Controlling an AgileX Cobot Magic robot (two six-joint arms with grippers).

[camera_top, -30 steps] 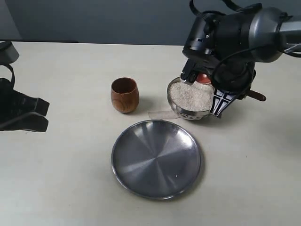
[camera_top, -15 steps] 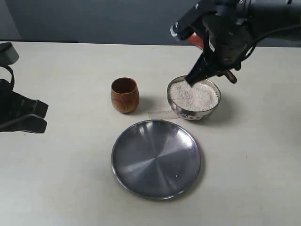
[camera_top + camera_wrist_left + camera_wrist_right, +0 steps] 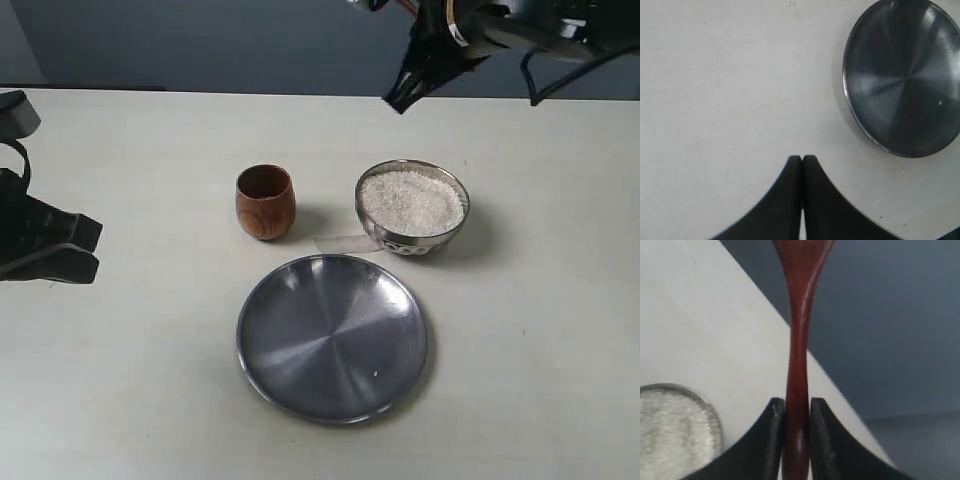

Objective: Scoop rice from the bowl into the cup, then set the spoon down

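Gripping spoon (image 3: 799, 330) handle, right hand (image 3: 796, 405) — spoon head cut off; left hand (image 3: 802, 160) clenched.

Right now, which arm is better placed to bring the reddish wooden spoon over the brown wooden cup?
Right, probably. The right hand is shut on the slim reddish-brown wooden spoon, held high beyond the small brown wooden cup. The left hand is shut, empty, parked well away from it.

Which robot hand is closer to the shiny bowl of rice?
Right. The right gripper hangs in the air above and behind the bowl, holding the spoon. The left gripper sits far off at the table's left edge, past the cup.
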